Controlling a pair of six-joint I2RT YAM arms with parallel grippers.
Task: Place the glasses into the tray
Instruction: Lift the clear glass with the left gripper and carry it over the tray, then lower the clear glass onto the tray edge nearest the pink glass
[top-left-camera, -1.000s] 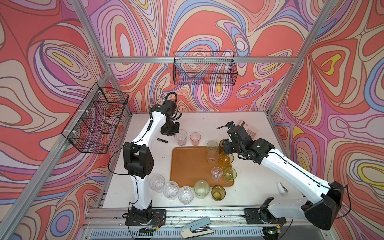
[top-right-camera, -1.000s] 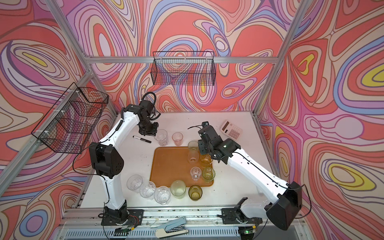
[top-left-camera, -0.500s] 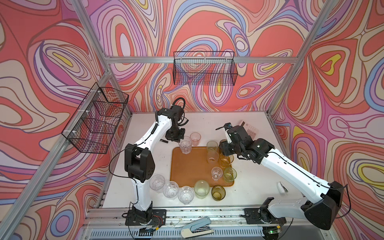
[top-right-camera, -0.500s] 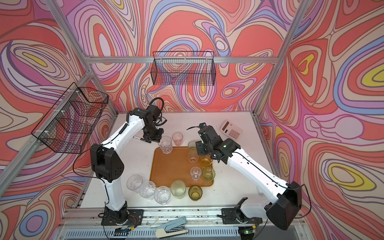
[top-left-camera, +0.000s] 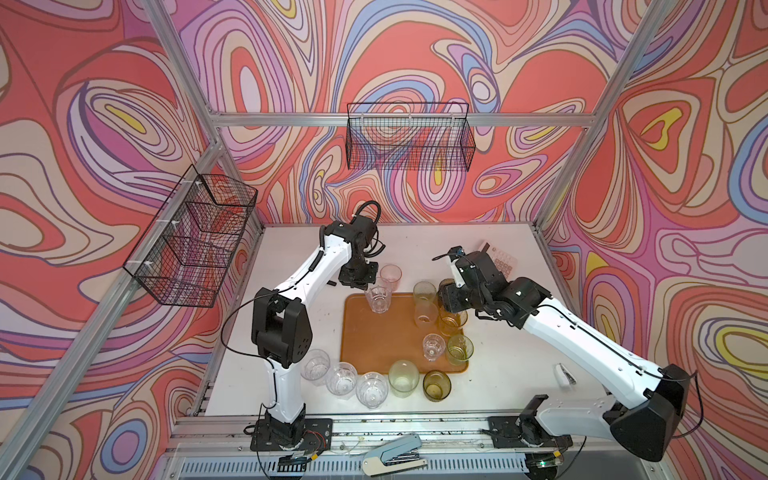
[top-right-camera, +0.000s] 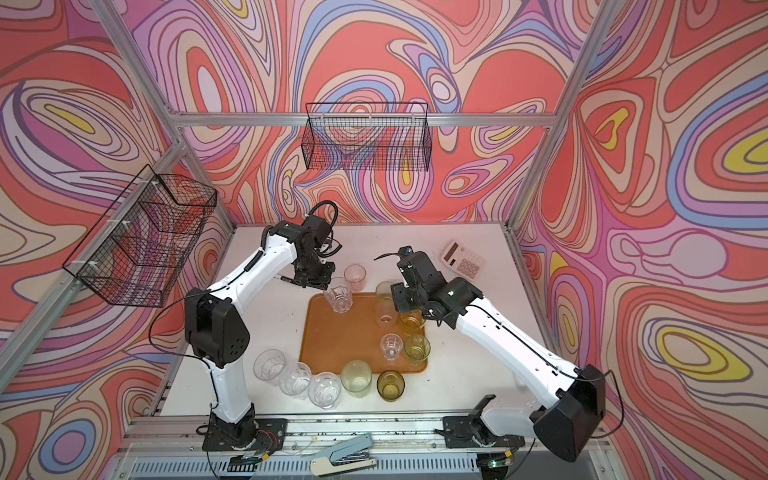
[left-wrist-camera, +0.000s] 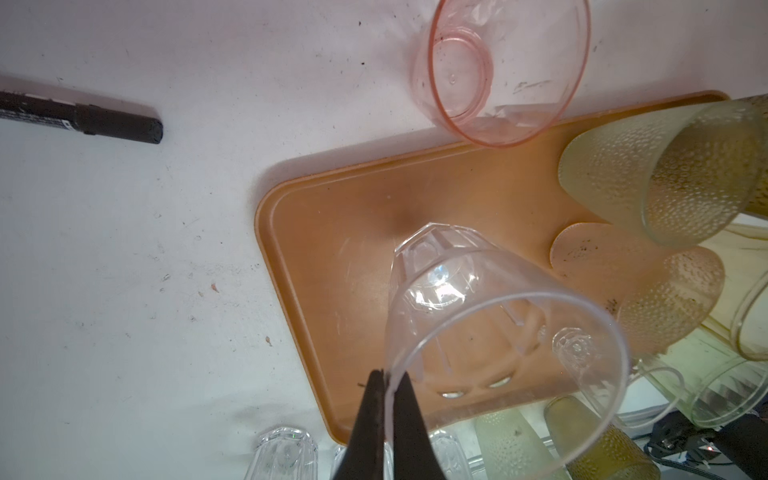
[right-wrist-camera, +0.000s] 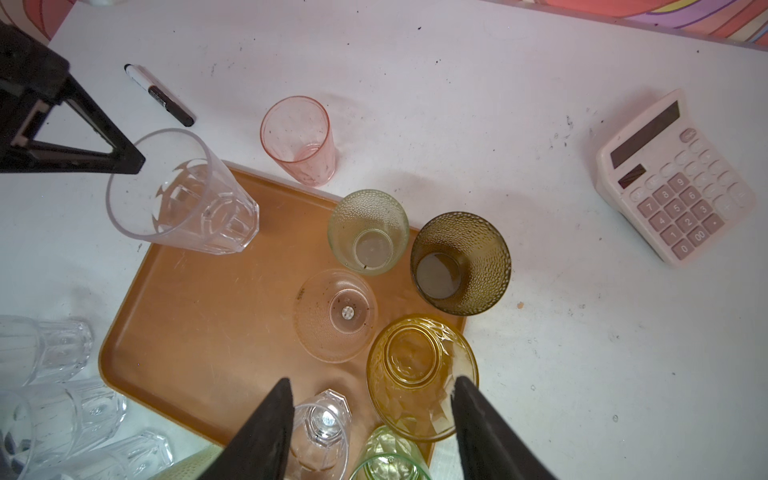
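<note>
Left wrist view: we see the left gripper (left-wrist-camera: 388, 376) closed tight, pinching the rim wall of a clear faceted glass (left-wrist-camera: 478, 316), one finger inside the mouth and one outside. The glass is mouth-up, with its base over the tray (left-wrist-camera: 324, 249) near a corner. We can't tell whether the base touches the tray floor. Both top views put this at the tray's far left corner.

Right wrist view: the right gripper (right-wrist-camera: 374, 382) has its jaws well apart and grips nothing. The amber glass (right-wrist-camera: 419, 365) stands on the tray at its right edge, between the fingers but off-centre. One fingertip (right-wrist-camera: 469, 399) sits at its rim, contact unclear. The other fingertip is clear of it.

Other glasses relative to the grippers:
- The pink glass (right-wrist-camera: 299, 141) is on the table (right-wrist-camera: 540, 332), just beyond the tray's far edge and near the held glass.
- The pale green glass (right-wrist-camera: 368, 232) and a clear dotted glass (right-wrist-camera: 336, 313) are on the tray, ahead of the right gripper.
- The olive-brown glass (right-wrist-camera: 461, 262) is on the tray, at its far right corner.
- In a top view, five more glasses stand in a row (top-left-camera: 372, 388) along the tray's near edge, well apart from both grippers.
</note>
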